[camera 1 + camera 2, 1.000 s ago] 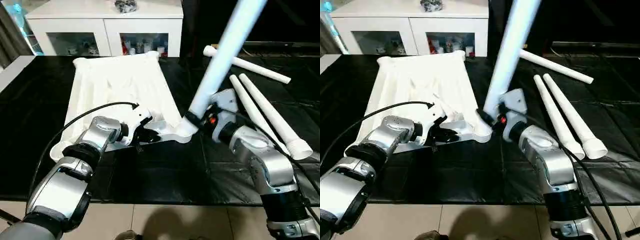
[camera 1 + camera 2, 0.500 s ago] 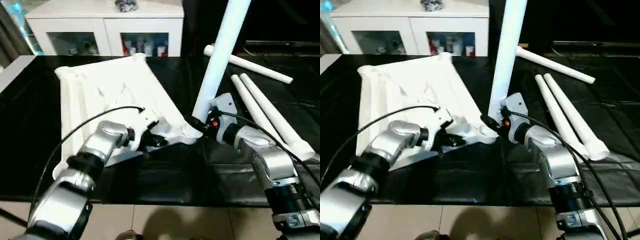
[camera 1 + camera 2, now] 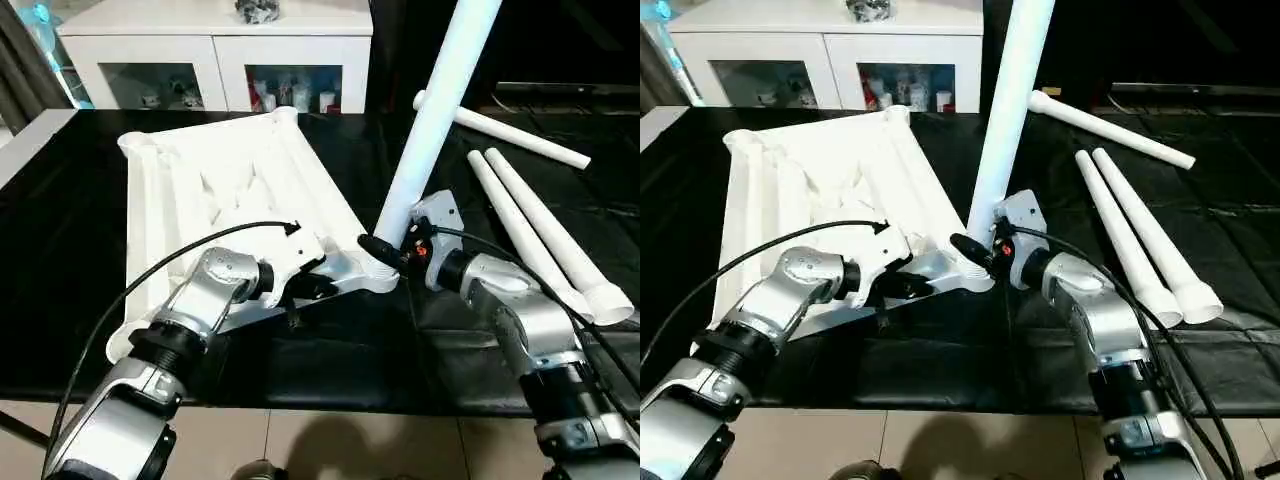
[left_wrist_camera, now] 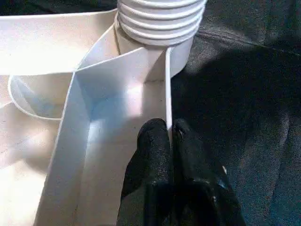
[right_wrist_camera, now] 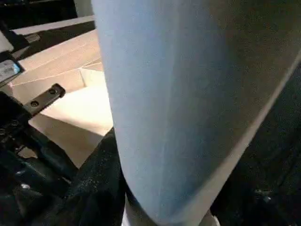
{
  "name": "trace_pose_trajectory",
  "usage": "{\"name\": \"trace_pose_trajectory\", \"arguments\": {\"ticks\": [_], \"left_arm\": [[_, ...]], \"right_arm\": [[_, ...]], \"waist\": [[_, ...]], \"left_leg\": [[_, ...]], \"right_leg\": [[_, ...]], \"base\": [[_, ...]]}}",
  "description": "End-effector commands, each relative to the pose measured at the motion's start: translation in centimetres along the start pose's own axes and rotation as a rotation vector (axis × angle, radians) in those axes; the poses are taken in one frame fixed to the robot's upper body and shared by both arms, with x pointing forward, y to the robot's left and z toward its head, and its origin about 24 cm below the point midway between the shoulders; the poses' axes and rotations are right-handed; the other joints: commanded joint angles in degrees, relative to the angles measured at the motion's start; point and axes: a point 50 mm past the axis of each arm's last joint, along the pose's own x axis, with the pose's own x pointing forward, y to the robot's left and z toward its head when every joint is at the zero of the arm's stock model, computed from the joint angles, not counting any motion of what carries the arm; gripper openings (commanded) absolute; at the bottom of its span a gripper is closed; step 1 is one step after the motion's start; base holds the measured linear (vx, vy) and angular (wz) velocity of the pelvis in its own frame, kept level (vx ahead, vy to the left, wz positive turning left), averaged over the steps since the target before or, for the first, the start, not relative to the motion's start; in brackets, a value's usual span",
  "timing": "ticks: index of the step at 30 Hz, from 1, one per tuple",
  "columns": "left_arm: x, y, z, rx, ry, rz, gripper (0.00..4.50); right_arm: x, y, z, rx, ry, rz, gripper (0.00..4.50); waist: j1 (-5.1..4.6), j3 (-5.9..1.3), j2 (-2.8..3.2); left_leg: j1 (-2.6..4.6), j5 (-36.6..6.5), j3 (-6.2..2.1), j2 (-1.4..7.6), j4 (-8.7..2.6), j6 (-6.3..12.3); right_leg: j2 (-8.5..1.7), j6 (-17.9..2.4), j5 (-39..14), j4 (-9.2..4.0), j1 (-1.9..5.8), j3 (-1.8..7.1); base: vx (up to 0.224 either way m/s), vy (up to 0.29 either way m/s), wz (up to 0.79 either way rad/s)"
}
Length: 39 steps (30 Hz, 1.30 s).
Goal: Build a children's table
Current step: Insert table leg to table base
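Note:
The children's table top [image 3: 220, 190] lies upside down on the black table, ribbed underside up. My left gripper [image 3: 310, 285] is shut on the thin rim wall [image 4: 167, 84] of the top, just left of its near right corner socket [image 3: 375, 272]. One white leg [image 3: 435, 110] stands in that socket, leaning slightly to the right, and its plain end [image 4: 160, 21] sits at the socket's threaded part. My right gripper [image 3: 385, 250] is shut around the base of this leg, with one black finger [image 5: 99, 188] against the tube.
Three loose white legs lie on the black table to the right: one across the back [image 3: 500, 128] and two side by side [image 3: 520, 235], [image 3: 560, 240]. A white cabinet with glass doors [image 3: 215, 50] stands behind the table. The table's front edge [image 3: 300, 405] is near.
The table top has swung so that its far end lies further left. The leg stands steeper in the socket. My left fingers have closed tighter on the rim.

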Motion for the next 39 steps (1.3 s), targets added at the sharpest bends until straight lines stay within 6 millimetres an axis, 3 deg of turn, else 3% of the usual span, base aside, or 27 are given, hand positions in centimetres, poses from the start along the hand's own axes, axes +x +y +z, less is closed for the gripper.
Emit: {"name": "trace_pose_trajectory", "arguments": {"ticks": [1, 39], "left_arm": [[-0.2, -0.3, -0.3, 0.019, 0.006, -0.035, 0.00], [-0.6, -0.3, 0.2, 0.048, -0.011, -0.061, 0.00]], "right_arm": [[0.0, -0.3, 0.2, -0.018, 0.004, -0.001, 1.93], [0.3, 0.1, -1.2, -0.105, 0.096, 0.136, 1.93]], "waist": [[-0.20, -4.19, -0.50], [-0.22, -4.06, -0.49]], "left_leg": [[1.56, -14.5, -1.54, 3.84, -4.48, 0.94], [1.54, -15.0, -1.50, 3.91, -4.60, 1.42]], "right_leg": [[-5.63, -11.1, -16.3, -4.74, 2.61, 3.04], [-5.53, -11.3, -17.2, -4.80, 2.49, 3.06]], "base": [[0.000, 0.000, 0.00], [0.000, 0.000, 0.00]]}}
